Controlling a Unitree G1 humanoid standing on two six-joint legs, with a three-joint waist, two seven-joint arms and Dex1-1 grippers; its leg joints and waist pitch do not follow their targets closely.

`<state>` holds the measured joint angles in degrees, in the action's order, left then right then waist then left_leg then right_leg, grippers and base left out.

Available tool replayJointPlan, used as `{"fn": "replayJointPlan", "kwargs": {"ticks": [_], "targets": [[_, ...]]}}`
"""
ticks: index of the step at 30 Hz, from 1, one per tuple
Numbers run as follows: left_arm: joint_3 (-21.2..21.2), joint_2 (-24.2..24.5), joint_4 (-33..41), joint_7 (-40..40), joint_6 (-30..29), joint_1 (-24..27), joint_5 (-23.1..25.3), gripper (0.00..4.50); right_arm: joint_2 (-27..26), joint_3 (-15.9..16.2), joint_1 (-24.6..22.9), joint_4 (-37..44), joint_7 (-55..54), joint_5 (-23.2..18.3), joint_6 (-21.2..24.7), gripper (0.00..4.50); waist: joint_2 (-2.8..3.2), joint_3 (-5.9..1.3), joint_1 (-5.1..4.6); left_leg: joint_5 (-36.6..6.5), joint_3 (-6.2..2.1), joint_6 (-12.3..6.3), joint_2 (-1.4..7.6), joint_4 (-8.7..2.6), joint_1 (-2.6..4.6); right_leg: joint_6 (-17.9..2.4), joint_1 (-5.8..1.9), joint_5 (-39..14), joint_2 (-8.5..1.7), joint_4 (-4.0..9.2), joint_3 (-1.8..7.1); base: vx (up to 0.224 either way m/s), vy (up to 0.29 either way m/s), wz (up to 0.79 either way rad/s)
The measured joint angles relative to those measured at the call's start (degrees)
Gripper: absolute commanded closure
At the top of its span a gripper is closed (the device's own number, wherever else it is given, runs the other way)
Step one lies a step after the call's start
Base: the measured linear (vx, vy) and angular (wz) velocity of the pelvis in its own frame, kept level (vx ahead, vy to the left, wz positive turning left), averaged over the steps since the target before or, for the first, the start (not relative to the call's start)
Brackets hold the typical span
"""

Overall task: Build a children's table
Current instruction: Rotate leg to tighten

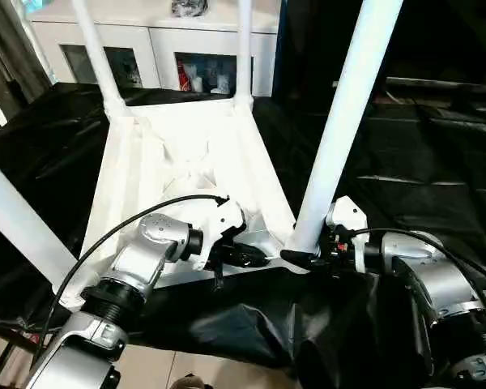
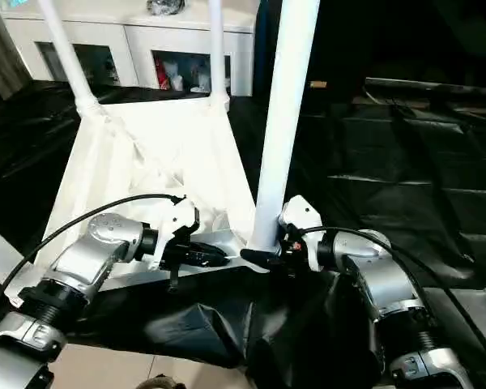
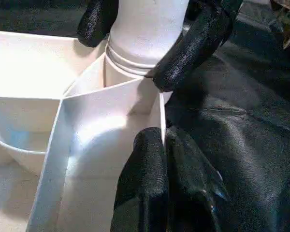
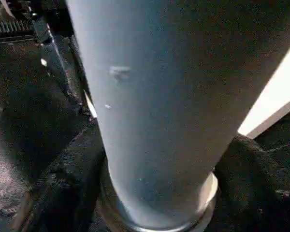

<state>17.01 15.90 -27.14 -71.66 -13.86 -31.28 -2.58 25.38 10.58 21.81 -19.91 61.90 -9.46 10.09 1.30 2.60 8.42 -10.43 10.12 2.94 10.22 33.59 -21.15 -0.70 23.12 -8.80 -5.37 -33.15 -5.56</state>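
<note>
Right hand [image 1: 301,258] wraps the base of the near-right leg [image 1: 344,121] at its corner socket on the upturned tabletop [image 1: 186,162], which lies on the black-draped counter [image 1: 437,162]. Left hand [image 1: 247,257] is closed, pinching the tabletop's near rim. Left wrist view: its fingers [image 3: 150,183] clamp the thin wall while the other hand's fingers [image 3: 193,48] flank the leg. Right wrist view: leg up close. Shifting the whole tabletop with both hands looks like the step. Leg tops are cut off.

Four legs [image 1: 344,121] stand in the upturned tabletop's [image 1: 186,154] corners.
</note>
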Motion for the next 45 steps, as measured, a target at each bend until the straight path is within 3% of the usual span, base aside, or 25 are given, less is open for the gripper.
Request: {"fn": "replayJointPlan", "kwargs": {"ticks": [3,8,13,17,21,22,27,31,40,45], "targets": [[0.3,0.3,1.0,-0.2,-0.9,0.3,0.0,4.5,0.0,0.0,-0.8,1.2,0.1,-0.1,0.6,1.68,0.0,0.0,0.01,0.0,0.0,0.0,0.0,-0.05,-0.01,0.0,0.01,0.0,0.0,0.0,0.0,0.0,0.0,0.0],[0.2,0.0,0.8,0.5,-1.0,0.3,0.0,4.5,-0.9,-0.9,-1.6,1.7,-1.5,-0.2,1.1,1.78,0.0,0.0,0.0,0.0,0.0,-0.01,0.0,-0.04,-0.02,0.0,0.02,0.0,0.0,0.0,-0.01,0.0,0.0,0.0],[-1.5,-6.6,-8.1,13.6,0.5,-4.3,3.1,4.5,-7.9,-5.1,0.7,-4.4,-18.4,2.4,2.3,1.8,-0.05,0.01,-0.72,0.0,0.0,0.01,-0.02,0.17,0.08,0.2,-0.05,-0.1,0.0,0.02,0.02,0.0,0.0,0.0],[-1.8,-11.8,-13.6,23.0,0.6,-7.6,4.2,4.5,-11.2,-8.0,2.6,-7.2,-29.2,3.6,3.5,1.8,-0.04,0.0,-1.83,0.0,-0.01,0.0,-0.03,0.2,0.1,0.2,-0.13,-0.1,0.0,0.05,0.05,0.0,0.0,0.0],[-2.9,-15.1,-17.4,29.5,0.6,-10.0,4.6,4.5,-15.9,-10.4,5.1,-9.6,-40.3,5.1,4.7,1.8,0.02,-0.04,-2.02,0.0,-0.04,0.01,-0.03,0.06,0.11,0.2,-0.09,-0.1,0.01,0.02,0.02,0.0,0.0,0.0],[-3.0,-15.3,-17.6,29.7,0.7,-10.1,4.6,4.5,-16.2,-10.8,5.1,-9.7,-40.6,5.1,4.6,1.45,0.02,-0.04,-2.0,0.0,-0.04,0.01,-0.03,0.03,0.11,0.2,-0.1,-0.1,0.01,0.02,0.01,0.0,0.0,0.0],[-3.3,-15.6,-19.5,29.3,2.4,-10.8,5.1,4.5,-16.9,-11.1,5.0,-9.9,-40.6,5.7,3.2,0.9,0.05,-0.05,-2.0,0.0,-0.04,0.0,-0.03,-0.02,0.12,0.1,-0.09,0.0,0.01,0.03,0.0,0.0,0.0,0.0],[-3.1,-14.6,-19.9,26.9,3.8,-10.8,5.2,4.5,-15.6,-10.4,4.2,-9.5,-37.2,6.1,2.1,0.9,0.06,-0.06,-1.99,0.0,-0.04,0.0,-0.03,-0.01,0.12,0.2,-0.09,-0.1,0.01,0.03,0.01,0.0,0.0,0.0],[-1.9,-9.8,-15.1,16.3,6.2,-7.3,4.0,4.5,-6.2,-6.2,0.8,-4.5,-18.0,4.4,0.9,0.9,0.12,-0.02,-1.89,0.0,-0.03,-0.01,-0.02,-0.1,0.06,0.0,-0.03,0.0,0.01,0.04,-0.02,0.0,0.0,0.0],[-0.7,-5.8,-9.9,7.6,5.8,-4.2,2.2,4.5,-2.1,-3.3,-0.4,-0.8,-6.8,2.1,1.5,0.9,0.13,0.0,-1.09,0.0,-0.02,-0.01,-0.01,-0.06,0.05,0.0,-0.04,0.0,0.0,0.03,-0.02,0.0,0.0,0.0]]}}
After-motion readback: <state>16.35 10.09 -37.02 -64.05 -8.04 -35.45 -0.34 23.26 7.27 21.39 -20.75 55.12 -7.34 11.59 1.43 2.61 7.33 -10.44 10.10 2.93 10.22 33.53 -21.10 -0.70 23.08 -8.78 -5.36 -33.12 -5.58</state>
